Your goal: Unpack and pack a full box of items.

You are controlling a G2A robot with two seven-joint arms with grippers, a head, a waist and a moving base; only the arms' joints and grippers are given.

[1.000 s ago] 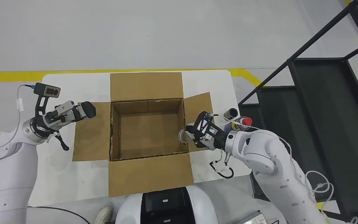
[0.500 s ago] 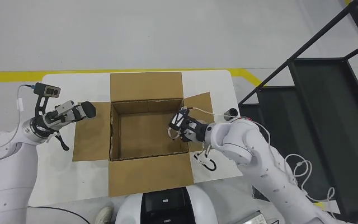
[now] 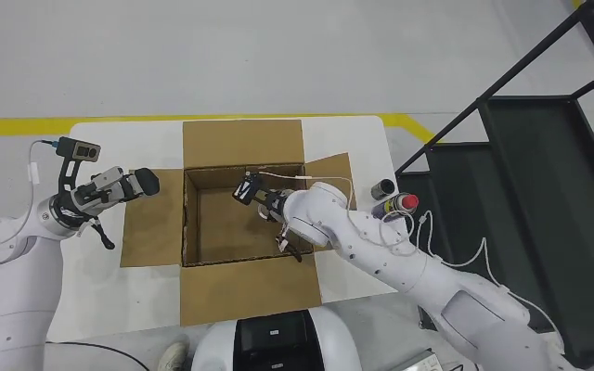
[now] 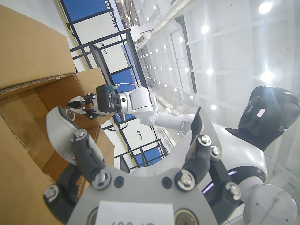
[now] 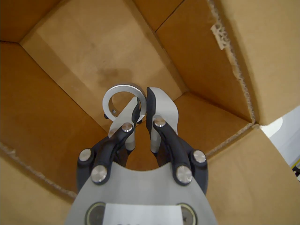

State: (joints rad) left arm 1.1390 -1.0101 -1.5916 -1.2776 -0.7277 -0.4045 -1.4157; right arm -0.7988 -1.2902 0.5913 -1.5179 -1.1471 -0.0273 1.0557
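The open cardboard box [image 3: 218, 227] sits mid-table with all its flaps folded out and a bare floor. My right gripper [image 3: 247, 189] hangs over the box's far right part, inside the opening. It is shut on the rim of a silver metal ring [image 5: 121, 99], which hangs above the box floor [image 5: 82, 47]. My left gripper [image 3: 147, 182] hovers over the box's left flap with its fingers wide apart and nothing between them. In the left wrist view, the left gripper [image 4: 126, 127] points toward the right gripper [image 4: 78, 108] above the box wall [image 4: 28, 71].
A grey can [image 3: 382, 189] and a red-capped spray can [image 3: 406, 201] stand at the table's right edge. A black metal stair frame [image 3: 520, 139] rises just right of the table. The white table [image 3: 102, 297] shows bare around the flaps.
My right arm has swung left from beside the box's right flap to over the box interior, carrying the ring. The left arm has stayed put.
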